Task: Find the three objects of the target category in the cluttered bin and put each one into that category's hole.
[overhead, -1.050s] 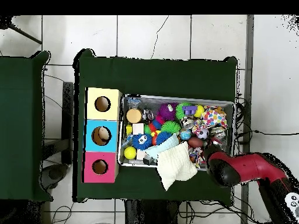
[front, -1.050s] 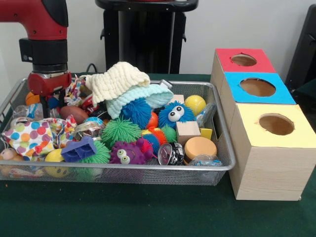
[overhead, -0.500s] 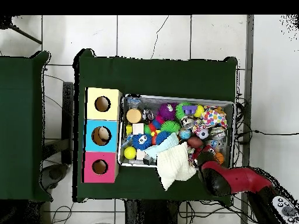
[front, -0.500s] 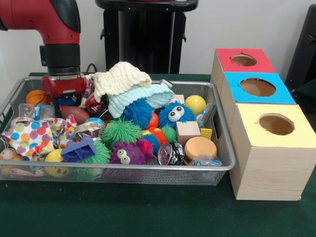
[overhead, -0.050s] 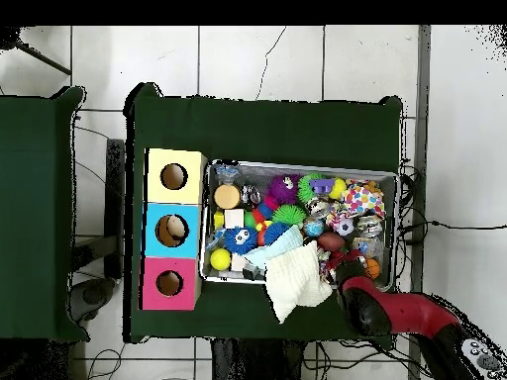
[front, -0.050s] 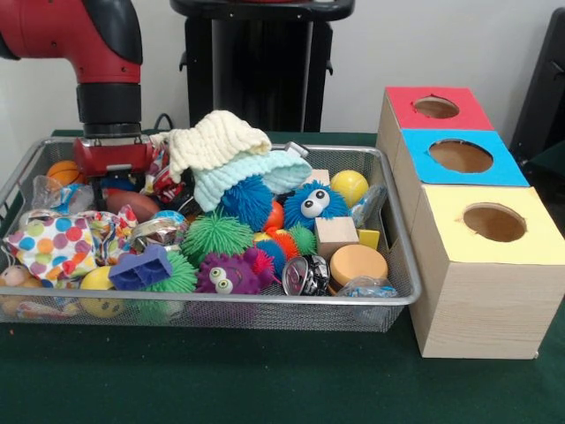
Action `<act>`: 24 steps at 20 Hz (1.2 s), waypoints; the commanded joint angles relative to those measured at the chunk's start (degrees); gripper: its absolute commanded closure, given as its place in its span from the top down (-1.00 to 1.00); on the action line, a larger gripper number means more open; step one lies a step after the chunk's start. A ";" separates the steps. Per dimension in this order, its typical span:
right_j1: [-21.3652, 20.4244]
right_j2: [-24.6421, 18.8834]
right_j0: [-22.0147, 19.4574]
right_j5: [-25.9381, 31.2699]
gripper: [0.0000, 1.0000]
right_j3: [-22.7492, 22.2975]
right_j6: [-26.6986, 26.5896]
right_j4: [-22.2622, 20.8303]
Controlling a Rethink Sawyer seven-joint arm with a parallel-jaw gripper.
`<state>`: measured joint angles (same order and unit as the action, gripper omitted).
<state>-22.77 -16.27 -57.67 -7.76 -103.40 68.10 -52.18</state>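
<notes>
Gripper [front, -0.050s: 113,172]: low at the back corner of the wire bin [front, -0.050s: 265,305], its fingers buried in clutter, so I cannot tell whether they are parted or closed, or on anything.
Change: over the last second the arm [front, -0.050s: 97,44] slid sideways toward the bin's middle and has now nearly stopped; the toys look undisturbed.
Meaning: probably settling on a pick; nothing appears lifted yet.
Likely target: not certain; the brown oval ball [front, -0.050s: 132,203] lies just below the gripper on the camera side.
Its axis: long axis runs roughly across the bin's width, ends pointing sideways.
Neighbours: cream knit cloth [front, -0.050s: 212,141] just beside the gripper, toward the boxes.
Holes: red [front, -0.050s: 436,107], blue [front, -0.050s: 460,156] and yellow [front, -0.050s: 493,223], well apart from the gripper.
</notes>
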 commanded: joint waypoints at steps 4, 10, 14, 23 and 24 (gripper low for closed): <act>1.42 1.57 -3.01 14.12 1.00 -1.26 7.48 6.59; -4.64 2.51 -1.37 19.76 1.00 -1.88 4.32 10.90; -9.23 2.48 -1.43 25.39 1.00 -4.04 2.18 13.67; -15.24 0.54 -3.29 32.73 1.00 -5.73 0.31 16.64; -15.32 0.55 -3.19 32.93 1.00 -5.74 0.54 16.82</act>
<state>-34.34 -17.08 -58.47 14.41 -108.66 68.10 -36.82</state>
